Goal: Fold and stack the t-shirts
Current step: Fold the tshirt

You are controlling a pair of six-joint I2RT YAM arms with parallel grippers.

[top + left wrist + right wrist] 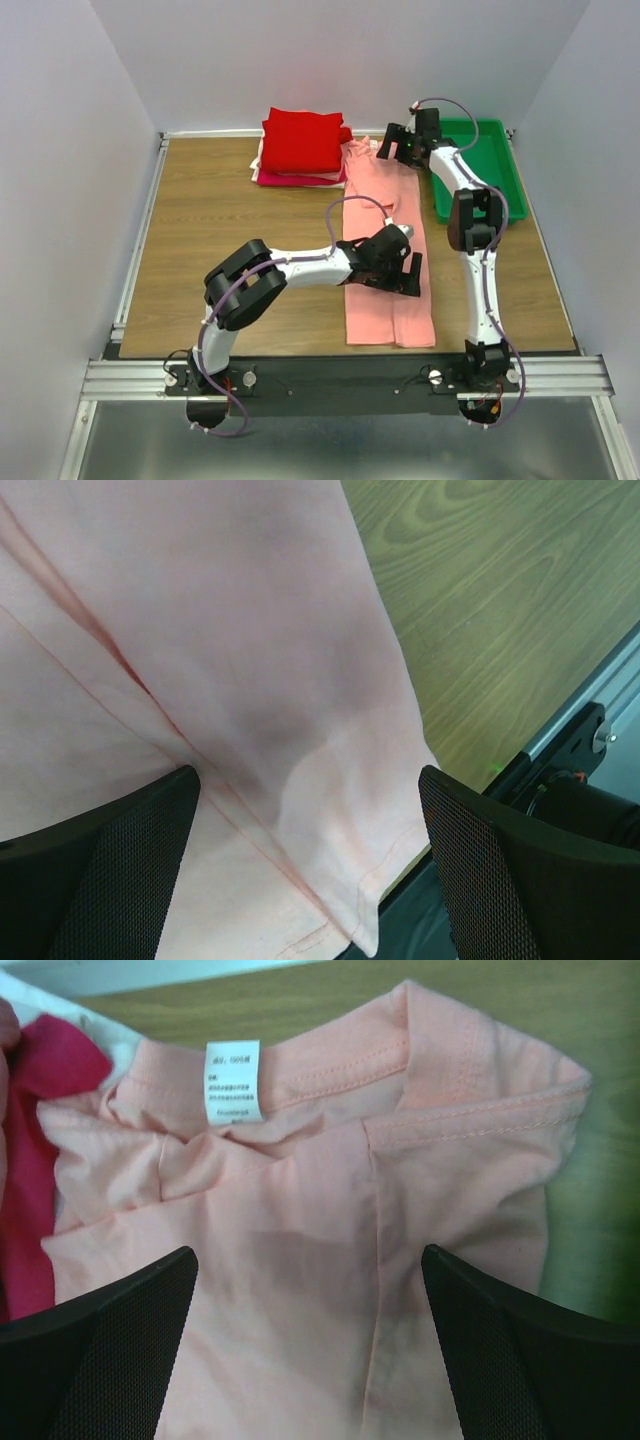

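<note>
Right of table point(220, 240) centre, the pink shirt point(385, 215) lies in a strip (collar by the stack point(300, 145), hem near the front edge). Left gripper point(308, 776) near the hem, right gripper point(309, 1253) over the collar: both gape, empty.

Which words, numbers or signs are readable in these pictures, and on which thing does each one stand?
White label sewn inside the collar of the salmon-pink t-shirt: several lines of small print, too small and blurred to read.
No other text, brand or number shows in any view.
</note>
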